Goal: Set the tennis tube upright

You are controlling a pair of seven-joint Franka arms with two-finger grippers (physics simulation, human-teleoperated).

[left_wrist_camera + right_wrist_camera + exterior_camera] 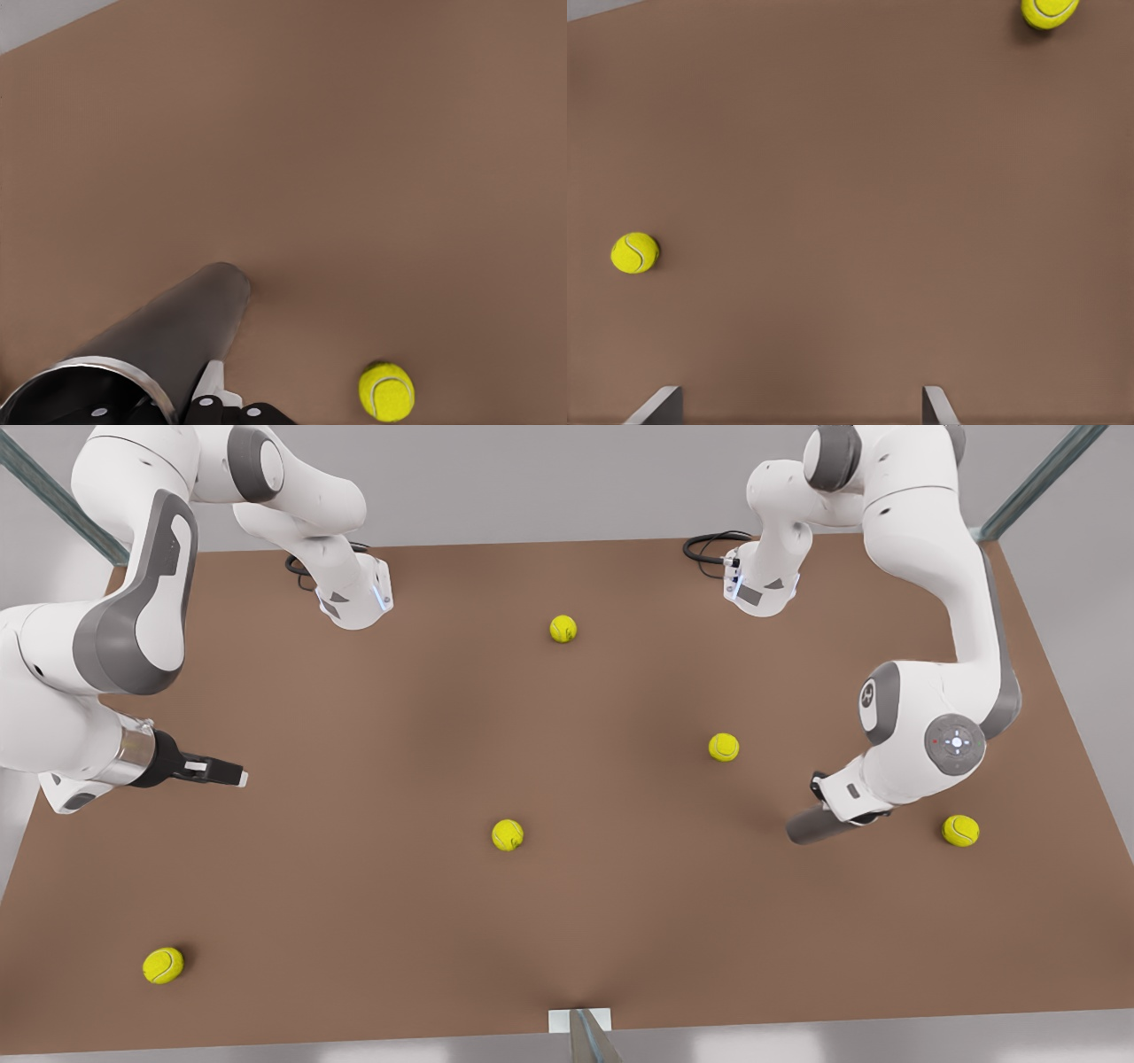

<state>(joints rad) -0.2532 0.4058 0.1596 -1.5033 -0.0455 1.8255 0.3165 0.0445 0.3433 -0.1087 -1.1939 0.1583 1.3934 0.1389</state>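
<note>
Dark-grey tennis tube (806, 828) half hidden under left tool (840, 812), grip unclear; right tool (232, 773) spread wide, well apart.

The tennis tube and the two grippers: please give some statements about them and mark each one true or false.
1. The left gripper is at the tennis tube. True: in the left wrist view the tube's open end lies close by the fingers.
2. The tube stands upright. False: it is slanted, far end down at the table.
3. The right gripper holds a tennis ball. False: its fingers are apart and empty over bare table.
4. Five tennis balls lie on the table. True.
5. A ball sits inside the tube. False: the open end looks dark and empty.
</note>
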